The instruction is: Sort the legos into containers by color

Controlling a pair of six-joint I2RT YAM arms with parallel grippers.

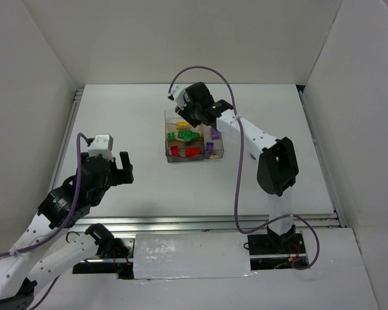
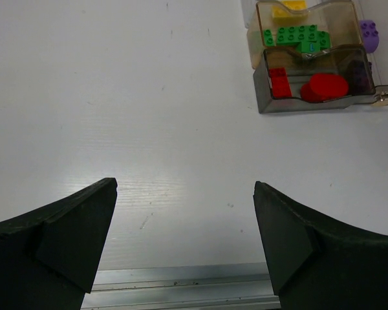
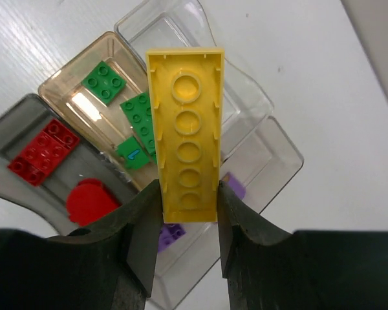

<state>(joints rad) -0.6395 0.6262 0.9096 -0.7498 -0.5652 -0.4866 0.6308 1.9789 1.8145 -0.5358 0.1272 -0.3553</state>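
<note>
Legos (image 1: 185,135) lie in a little clear tray (image 1: 167,157) near the middle of the white table (image 1: 116,116). The red ones (image 3: 44,150) are in the end box nearest the arms, and a round red piece (image 3: 87,201) lies beside them. The green ones (image 3: 104,82) are in the next box along. The purple ones (image 3: 171,236) are in the long thin box at the side.

The right gripper (image 3: 186,205) hangs over the tray. Its two black fingers (image 3: 139,226) are squeezed tight on a long yellow plate (image 3: 185,116), one on each long edge. The hollow bottom of the plate faces the wrist camera. The plate sticks out past the fingertips, over the green box and the clear box at the far end. I cannot tell if the plate touches the tray.

The left gripper (image 2: 185,190) is well apart from the tray, over the bare table on the left side. Its fingers are spread wide, and there is nothing between them.
</note>
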